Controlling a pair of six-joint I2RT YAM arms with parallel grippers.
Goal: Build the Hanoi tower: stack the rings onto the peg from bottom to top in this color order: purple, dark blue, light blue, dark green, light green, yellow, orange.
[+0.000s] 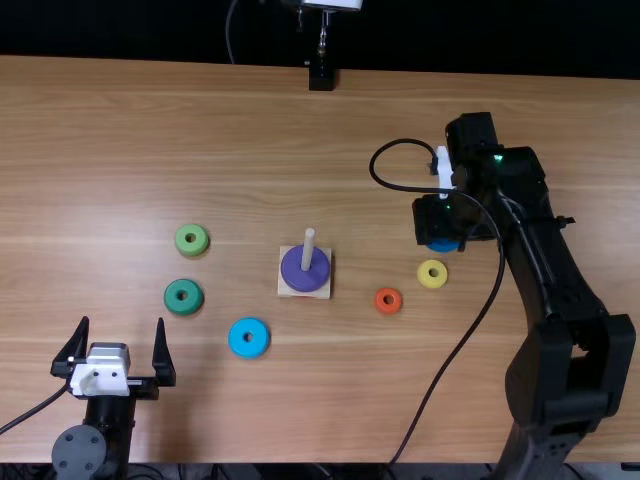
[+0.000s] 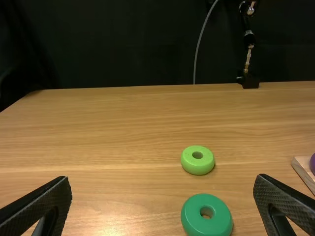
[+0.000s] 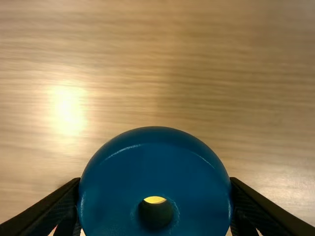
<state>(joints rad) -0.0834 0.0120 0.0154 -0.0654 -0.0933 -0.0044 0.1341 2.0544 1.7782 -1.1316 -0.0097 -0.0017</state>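
R claw (image 3: 155, 180): clasps dk blue ring (image 3: 110, 196).
L claw (image 2: 163, 178): wide, empty.
Ring: prob. light, stiff, slick; best held by opp. sides.

The table (image 1: 100, 120) is wood with visible grain and a polished sheen. The dark blue ring (image 3: 118, 196) looks like smooth, glossy plastic. The light green ring (image 2: 198, 167) and dark green ring (image 2: 194, 215), seemingly smooth plastic too, shine more softly. The peg (image 1: 308, 250) and base (image 1: 287, 292) look like matt wood. The left gripper (image 1: 121, 322) has rough, matt fingers (image 2: 45, 200).
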